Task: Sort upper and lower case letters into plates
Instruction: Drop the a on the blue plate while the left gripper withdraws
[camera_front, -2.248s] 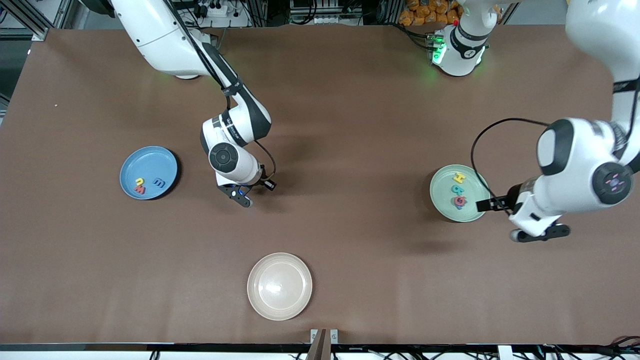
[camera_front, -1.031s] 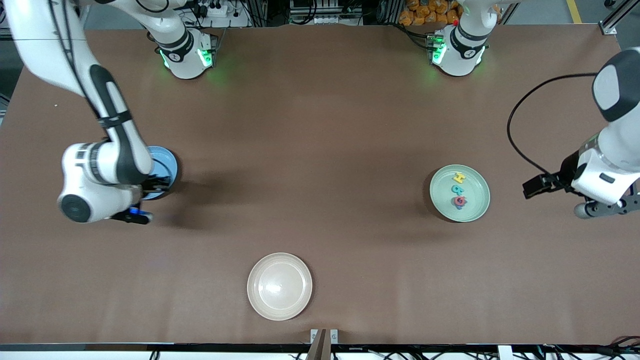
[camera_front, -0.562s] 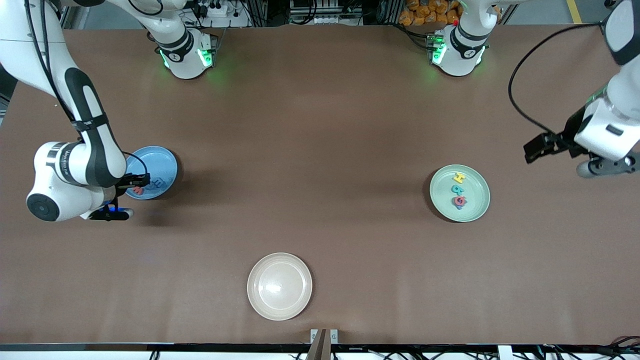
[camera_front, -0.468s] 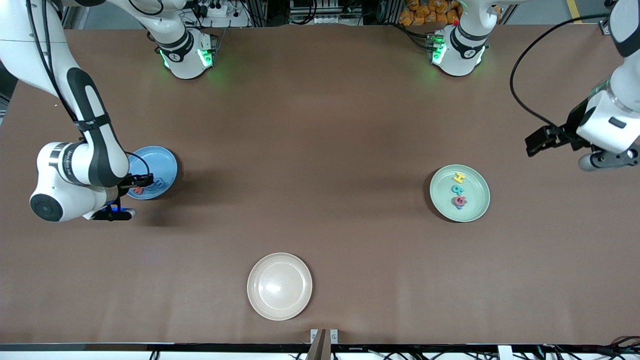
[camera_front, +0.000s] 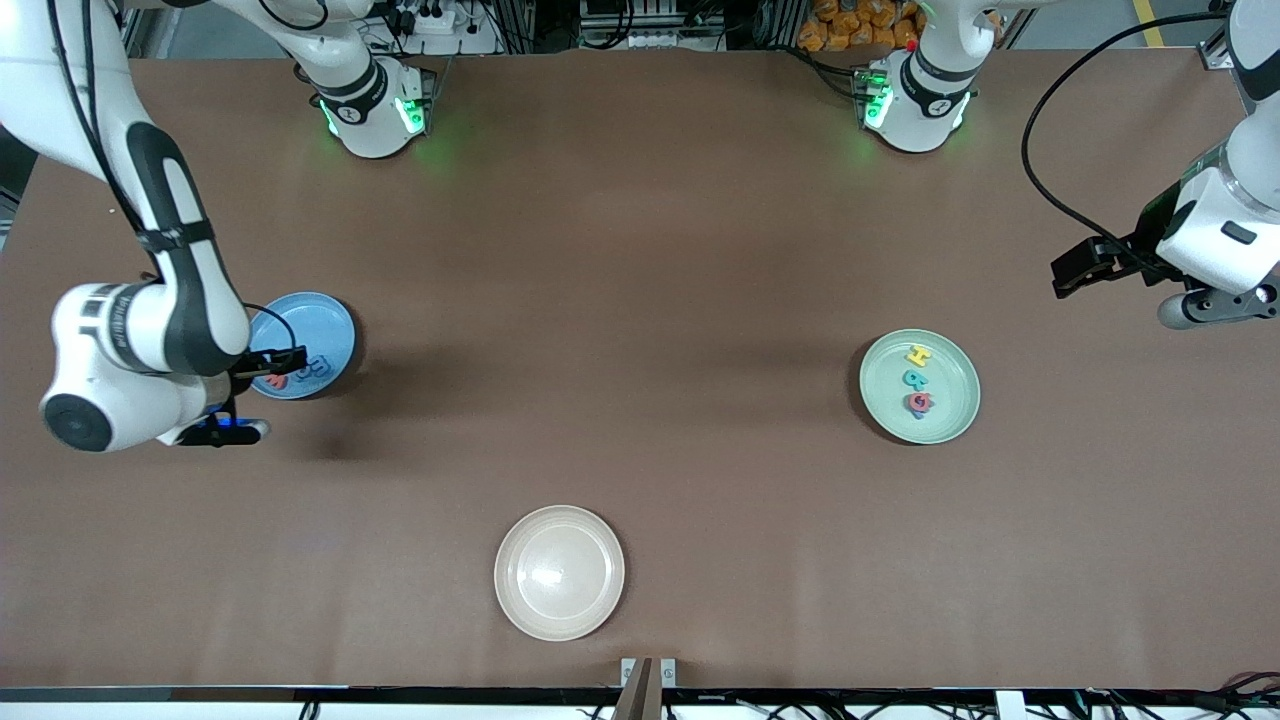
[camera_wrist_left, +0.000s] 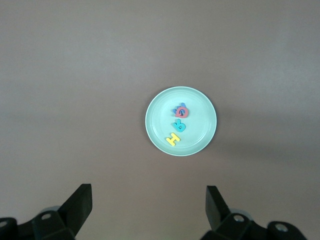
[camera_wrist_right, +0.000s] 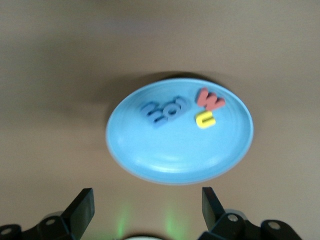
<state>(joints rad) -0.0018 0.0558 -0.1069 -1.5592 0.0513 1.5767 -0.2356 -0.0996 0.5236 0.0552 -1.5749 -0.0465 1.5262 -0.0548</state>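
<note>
The light blue plate (camera_front: 312, 318) (camera_wrist_right: 175, 155) lies toward the right arm's end of the table. It holds two blue letters (camera_wrist_right: 162, 112), a red letter (camera_wrist_right: 210, 99) and a yellow letter (camera_wrist_right: 205, 120). My right gripper (camera_front: 225, 432) (camera_wrist_right: 147, 210) hangs open and empty over the plate's edge nearest the front camera. The mint green plate (camera_front: 950, 400) (camera_wrist_left: 200, 125) holds a yellow letter (camera_front: 917, 355) (camera_wrist_left: 173, 138), a teal letter (camera_wrist_left: 178, 125) and a red letter (camera_wrist_left: 181, 111). My left gripper (camera_front: 1210, 305) (camera_wrist_left: 147, 205) is open and empty, high over the table beside the mint plate.
An empty cream-beige plate (camera_front: 559, 572) sits near the table's front edge, midway between the arms. The right arm's wrist covers part of the blue plate in the front view.
My right gripper has opened over the blue plate, and a second blue letter now lies in it. My left arm has drawn up and away from the mint plate.
</note>
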